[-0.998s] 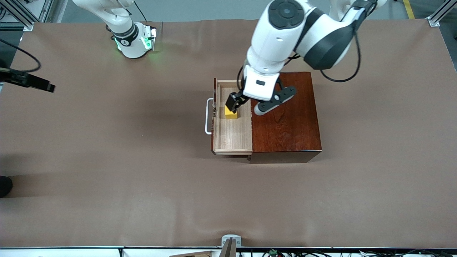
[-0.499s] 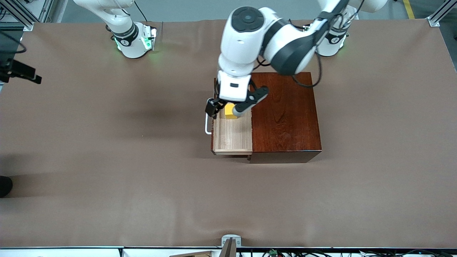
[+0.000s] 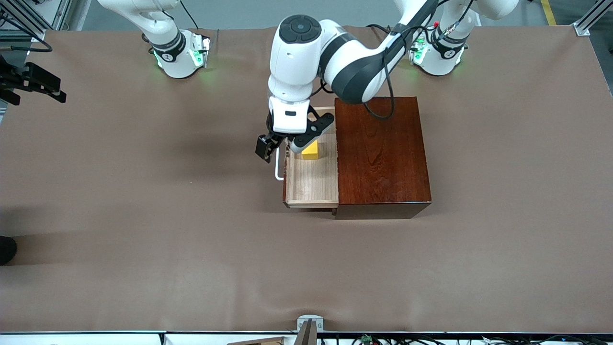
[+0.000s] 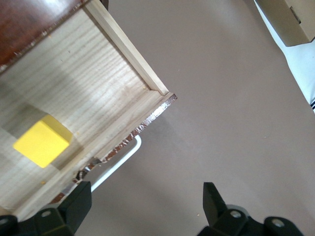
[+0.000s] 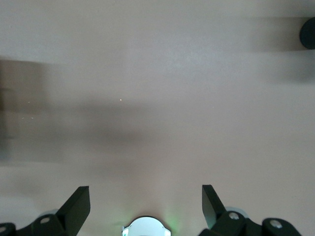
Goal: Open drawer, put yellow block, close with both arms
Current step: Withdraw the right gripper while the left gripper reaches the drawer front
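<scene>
The drawer (image 3: 311, 184) stands pulled out of the mahogany box (image 3: 380, 153) toward the right arm's end of the table, its white handle (image 3: 277, 167) outermost. The yellow block (image 3: 310, 151) lies in the tray's part farther from the front camera. My left gripper (image 3: 283, 143) hangs open and empty over the drawer's front and handle. The left wrist view shows the block (image 4: 42, 140), the tray (image 4: 103, 83), the handle (image 4: 118, 162) and the open gripper (image 4: 146, 204). My right gripper (image 5: 145, 206) is open and empty over bare table at the right arm's end (image 3: 36, 84).
The right arm's base (image 3: 179, 55) and the left arm's base (image 3: 438, 52) stand at the table's edge farthest from the front camera. A cardboard box (image 4: 290, 17) shows off the table in the left wrist view. A metal mount (image 3: 309, 326) sits at the nearest edge.
My left gripper has moved from over the block in the drawer toward the right arm's end, to over the handle. The block stays in the tray. The right gripper shifted slightly.
</scene>
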You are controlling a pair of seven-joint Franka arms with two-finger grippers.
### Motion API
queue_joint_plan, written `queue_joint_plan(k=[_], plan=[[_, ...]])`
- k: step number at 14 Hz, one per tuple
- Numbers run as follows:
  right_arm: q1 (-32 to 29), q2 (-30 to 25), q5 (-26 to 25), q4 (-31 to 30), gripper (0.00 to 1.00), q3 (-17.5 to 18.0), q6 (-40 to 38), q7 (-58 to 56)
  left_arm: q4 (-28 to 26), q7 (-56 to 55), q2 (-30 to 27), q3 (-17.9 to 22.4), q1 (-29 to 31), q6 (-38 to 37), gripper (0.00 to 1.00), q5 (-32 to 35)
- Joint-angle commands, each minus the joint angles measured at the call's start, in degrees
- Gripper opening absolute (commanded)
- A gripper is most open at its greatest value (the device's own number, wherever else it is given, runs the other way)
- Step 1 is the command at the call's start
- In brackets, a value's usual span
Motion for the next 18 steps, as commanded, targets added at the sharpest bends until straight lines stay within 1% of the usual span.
queue_joint_plan(k=[1,3,5,8,11,14,16,18], plan=[[-0.2,0.5,-1.1,1.0,1.00,-0.1,0.0,-2.1,2.3,-3.5,2.2,1.3,-2.0,2.8,1.00,1.2],[-0.4,0.7,-1.2,1.0,1.00,-0.3,0.1,-2.2,2.4,-4.3,3.5,2.9,-3.8,4.2,1.00,1.2],[-0.3,0.6,-1.1,1.0,1.00,-0.3,-0.2,-2.4,3.0,-5.5,4.6,5.5,-6.4,5.2,1.00,1.2],[-0.1,0.6,-1.1,0.9,1.00,-0.3,-0.2,-3.4,3.1,-8.8,6.5,7.7,-9.0,8.0,1.00,1.2],[-0.2,0.6,-1.1,0.9,1.00,-0.3,-0.1,-3.6,3.7,-11.9,7.8,8.3,-10.0,10.5,1.00,1.2],[-0.1,0.6,-1.1,0.9,1.00,-0.3,0.0,-3.7,4.0,-14.7,8.8,10.3,-11.8,11.6,1.00,1.2],[-0.1,0.6,-1.1,0.9,1.00,-0.3,0.1,-3.7,4.0,-17.6,10.3,10.7,-12.2,14.3,1.00,1.2],[-0.1,0.6,-1.0,0.9,1.00,-0.3,0.1,-3.7,4.0,-19.7,12.5,10.9,-13.3,15.5,1.00,1.2]])
